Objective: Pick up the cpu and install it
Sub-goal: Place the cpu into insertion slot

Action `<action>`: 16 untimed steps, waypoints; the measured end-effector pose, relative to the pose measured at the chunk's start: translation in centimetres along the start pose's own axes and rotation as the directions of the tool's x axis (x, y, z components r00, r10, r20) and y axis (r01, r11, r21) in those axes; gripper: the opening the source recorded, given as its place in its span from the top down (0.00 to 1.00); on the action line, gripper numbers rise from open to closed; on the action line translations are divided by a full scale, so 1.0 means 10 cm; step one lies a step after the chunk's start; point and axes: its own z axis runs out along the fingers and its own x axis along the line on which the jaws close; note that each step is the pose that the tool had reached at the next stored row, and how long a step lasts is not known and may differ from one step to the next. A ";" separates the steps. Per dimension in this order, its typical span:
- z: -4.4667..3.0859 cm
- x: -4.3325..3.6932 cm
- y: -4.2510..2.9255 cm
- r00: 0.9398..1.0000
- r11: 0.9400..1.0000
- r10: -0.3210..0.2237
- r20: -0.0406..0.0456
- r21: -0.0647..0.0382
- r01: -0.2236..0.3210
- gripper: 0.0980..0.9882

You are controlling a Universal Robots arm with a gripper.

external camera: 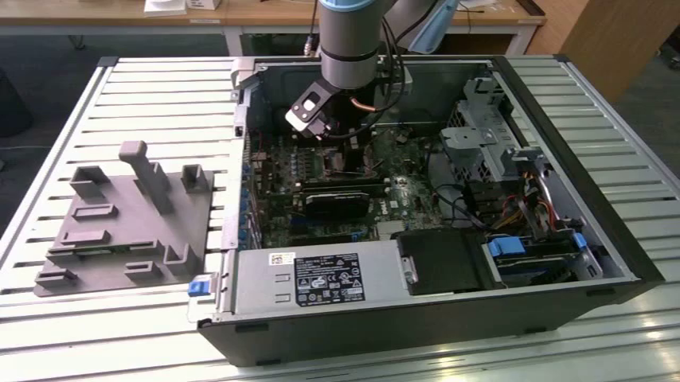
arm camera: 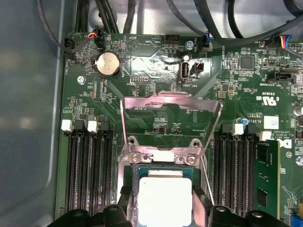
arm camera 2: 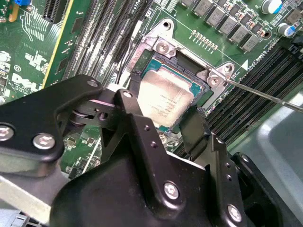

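The cpu [arm camera 2: 165,97], a shiny silver square with a green rim, lies in the open motherboard socket [arm camera 2: 163,45] in both wrist views. My gripper [arm camera 2: 168,126] straddles it, with one black finger [arm camera 2: 135,123] at one side and the other finger [arm camera 2: 199,130] at the opposite side, not shut on it. In the first wrist view the cpu [arm camera: 163,198] sits between the fingers of the gripper [arm camera: 164,212], below the raised metal load plate [arm camera: 170,113]. In the exterior view the gripper [external camera: 345,155] reaches down into the open computer case [external camera: 595,199] over the motherboard.
A thin socket lever [arm camera 2: 265,94] sticks out beside the socket. Memory slots [arm camera: 87,175] flank it on both sides. A black card [external camera: 340,199], a power supply [external camera: 318,278] and drive cages [external camera: 489,135] fill the case. A grey tray [external camera: 117,231] lies on the slatted table [external camera: 159,87] at the exterior view's left.
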 end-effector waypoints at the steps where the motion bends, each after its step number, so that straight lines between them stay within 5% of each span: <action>1: 0.004 0.000 -0.001 1.000 1.000 0.000 -0.001 0.000 0.000 0.43; 16: -0.014 0.004 -0.001 1.000 1.000 -0.002 -0.005 0.000 0.002 0.43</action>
